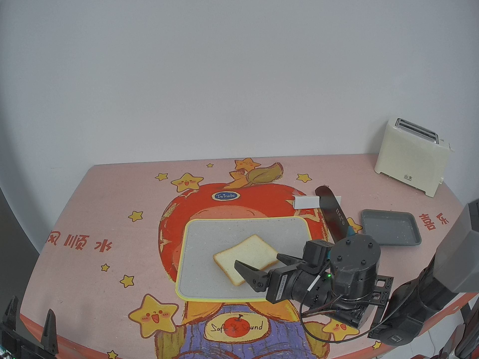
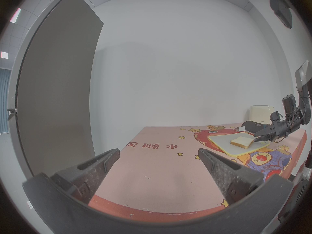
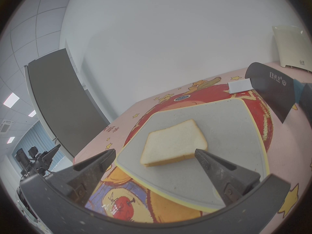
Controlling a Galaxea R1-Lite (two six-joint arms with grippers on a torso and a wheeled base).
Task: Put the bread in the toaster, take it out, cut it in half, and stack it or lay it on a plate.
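Note:
A slice of white bread point(image 1: 247, 264) lies flat on a grey cutting board point(image 1: 209, 235) with a yellow rim. My right gripper point(image 1: 257, 261) is open and low at the slice's near right edge, one finger on each side of its corner; from the right wrist the bread point(image 3: 174, 143) lies just beyond the open fingers point(image 3: 224, 176). The cream toaster point(image 1: 413, 155) stands at the far right of the table. A black-bladed knife point(image 1: 333, 214) lies right of the board. My left gripper point(image 1: 30, 325) is open at the table's near left corner, holding nothing.
A grey rectangular plate point(image 1: 390, 227) sits between the knife and the toaster. A small white block point(image 1: 312, 202) lies behind the board by the knife tip. The table's left half is bare pink cloth point(image 2: 156, 160). A grey wall runs behind the table.

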